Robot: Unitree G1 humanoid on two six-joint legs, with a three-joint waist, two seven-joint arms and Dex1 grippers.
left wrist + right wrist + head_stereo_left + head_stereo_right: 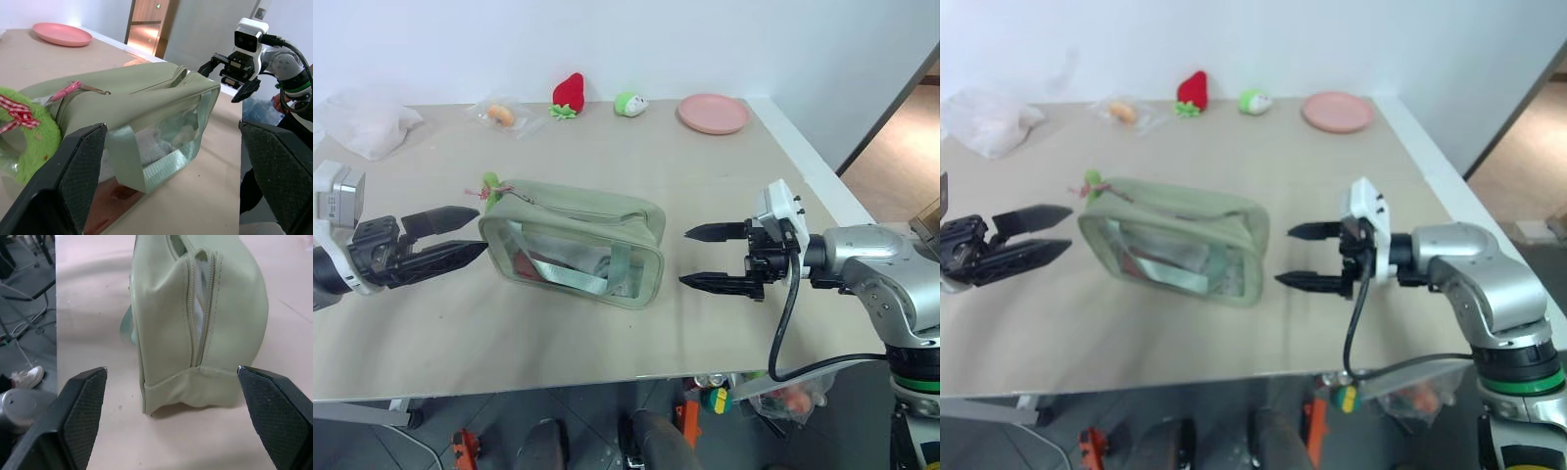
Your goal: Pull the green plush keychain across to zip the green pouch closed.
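Note:
The green pouch (pixel 573 245) stands mid-table, its clear side window facing me and a webbing strap across it. The green plush keychain (pixel 491 183) sits at the pouch's left end on the zipper line, with its red-and-white string and a pink pull (pixel 68 89) beside it. My left gripper (pixel 478 231) is open and level, its fingertips just left of the pouch's left end, below the keychain. My right gripper (pixel 685 257) is open and empty, a short gap right of the pouch's right end (pixel 195 323), pointing at it.
At the table's far edge are a pink plate (pixel 713 113), a green-and-white plush toy (pixel 630 103), a red strawberry plush (pixel 569 93) and crinkled clear plastic bags (pixel 504 115). The table's right edge (pixel 822 176) runs close behind my right arm.

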